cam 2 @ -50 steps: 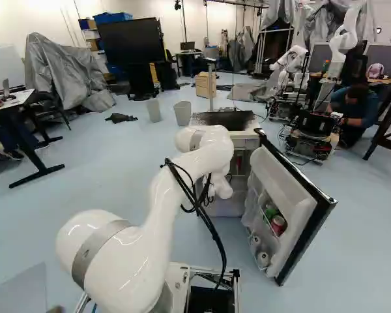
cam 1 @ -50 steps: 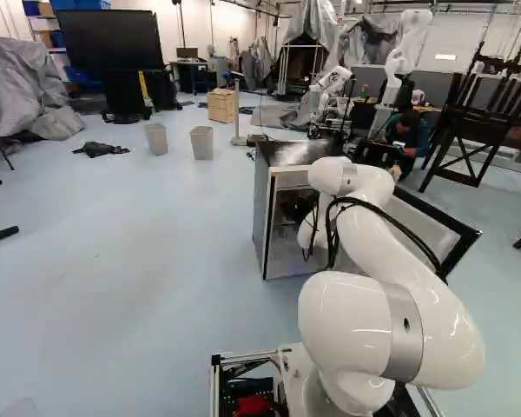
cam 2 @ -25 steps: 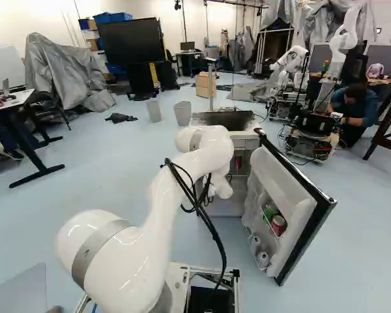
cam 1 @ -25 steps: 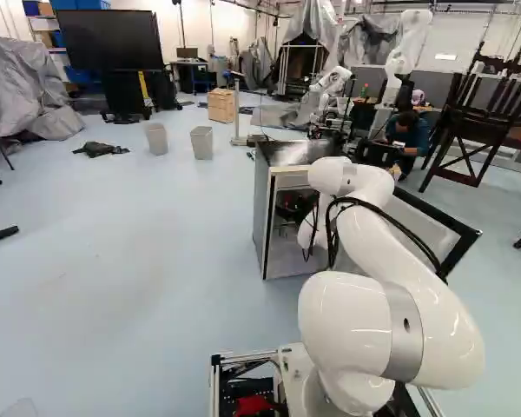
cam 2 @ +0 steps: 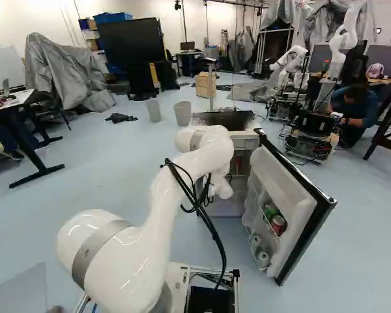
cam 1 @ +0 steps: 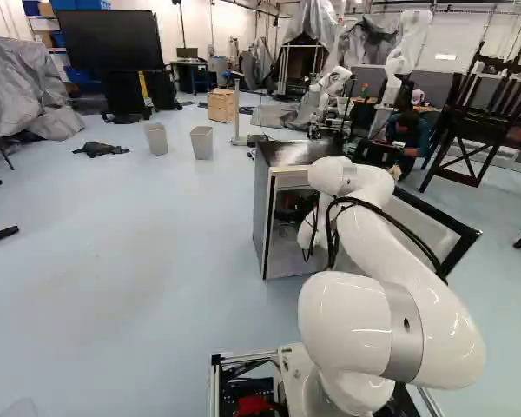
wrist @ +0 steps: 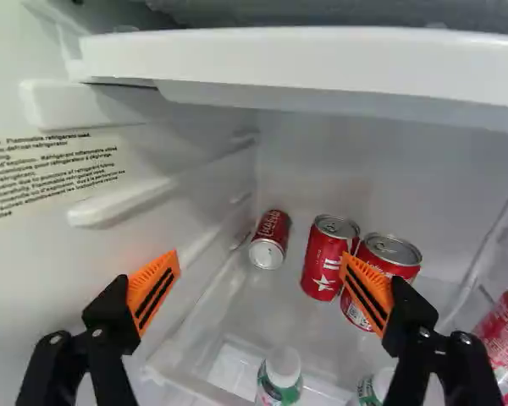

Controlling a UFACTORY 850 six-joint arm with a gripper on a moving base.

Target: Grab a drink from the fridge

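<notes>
Drink can [wrist: 326,258] upright in fridge [cam 1: 261,213], 1 o'clock from pincer [wrist: 261,266], spread, nothing gripped. Probably weighty if full, slick, thin-walled; best held mid-body. Count: three red cans, including tilted can [wrist: 267,252] at 12; one red container [wrist: 506,342] at 3; two white-capped bottles [wrist: 279,376].

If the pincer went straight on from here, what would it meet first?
Probably the red can with its silver end facing it, roughly ahead between the open fingers of the pincer. One fingertip might reach the nearer upright can first; the depth is unclear.
</notes>
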